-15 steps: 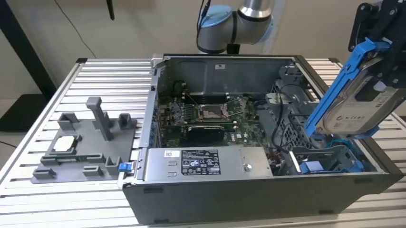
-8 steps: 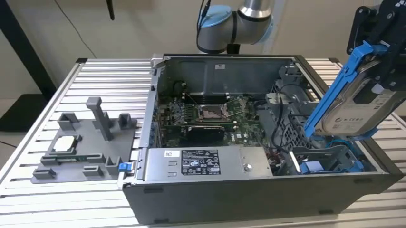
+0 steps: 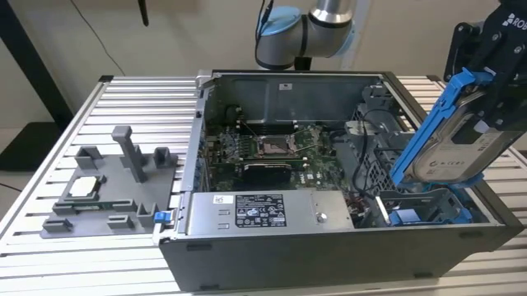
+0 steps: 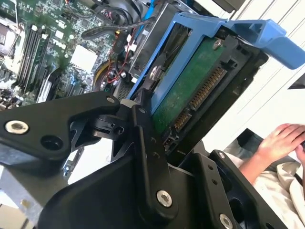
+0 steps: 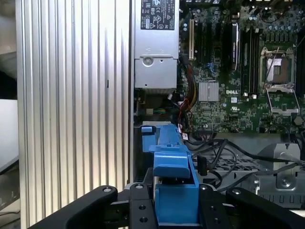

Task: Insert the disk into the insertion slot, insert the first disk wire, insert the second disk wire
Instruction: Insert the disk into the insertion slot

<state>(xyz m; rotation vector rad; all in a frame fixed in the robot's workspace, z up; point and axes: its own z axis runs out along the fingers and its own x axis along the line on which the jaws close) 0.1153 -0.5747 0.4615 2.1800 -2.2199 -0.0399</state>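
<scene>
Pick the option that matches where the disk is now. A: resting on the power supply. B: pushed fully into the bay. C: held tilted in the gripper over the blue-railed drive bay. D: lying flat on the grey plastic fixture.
C: the gripper clamps the disk by its blue carrier, and it hangs tilted above the insertion slot, not yet seated.

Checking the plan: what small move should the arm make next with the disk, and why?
Probably ease the disk down along its tilt: the gripper holds it slanted, lower end at the mouth of the slot, not yet seated.
</scene>
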